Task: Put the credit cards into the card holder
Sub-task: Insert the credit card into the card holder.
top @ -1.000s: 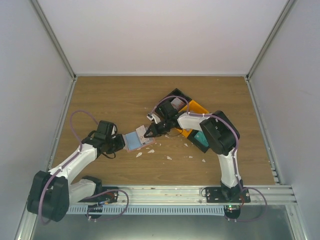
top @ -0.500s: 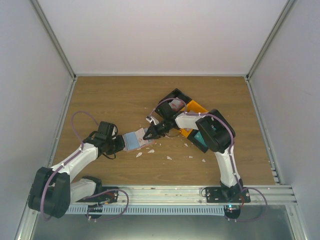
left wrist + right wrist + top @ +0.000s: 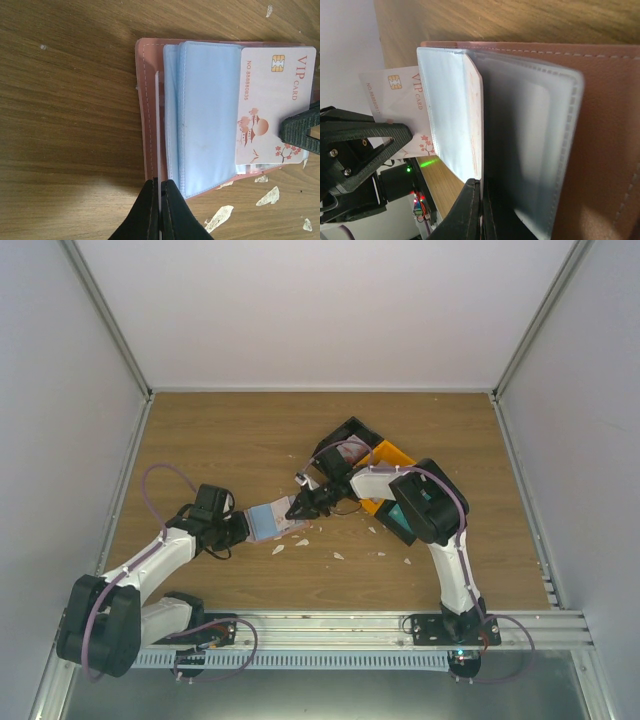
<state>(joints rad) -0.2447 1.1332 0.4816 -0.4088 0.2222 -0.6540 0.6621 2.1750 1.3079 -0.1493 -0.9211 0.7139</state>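
Observation:
The salmon-pink card holder (image 3: 263,521) lies open on the table, its light blue pockets up (image 3: 205,115). My left gripper (image 3: 243,528) is shut on a VIP card at the holder's left cover (image 3: 149,100), seen edge-on between my jaws (image 3: 160,192). My right gripper (image 3: 297,508) is shut on a pale whitish-pink VIP credit card (image 3: 275,95). The card lies over the right side of the pockets, with a right finger (image 3: 301,127) on its right edge. In the right wrist view my jaws (image 3: 481,195) pinch it edge-on over the holder (image 3: 605,125). A teal stack (image 3: 400,517) sits in front of my right forearm.
Black bins (image 3: 348,432) and an orange bin (image 3: 392,456) stand close behind my right gripper. Small white scraps (image 3: 338,555) lie scattered on the wood in front of the holder, also in the left wrist view (image 3: 270,196). Grey walls close in both sides.
My right gripper has moved a little left with the card, closer over the holder. My left gripper has stayed at the holder, shifting only slightly.

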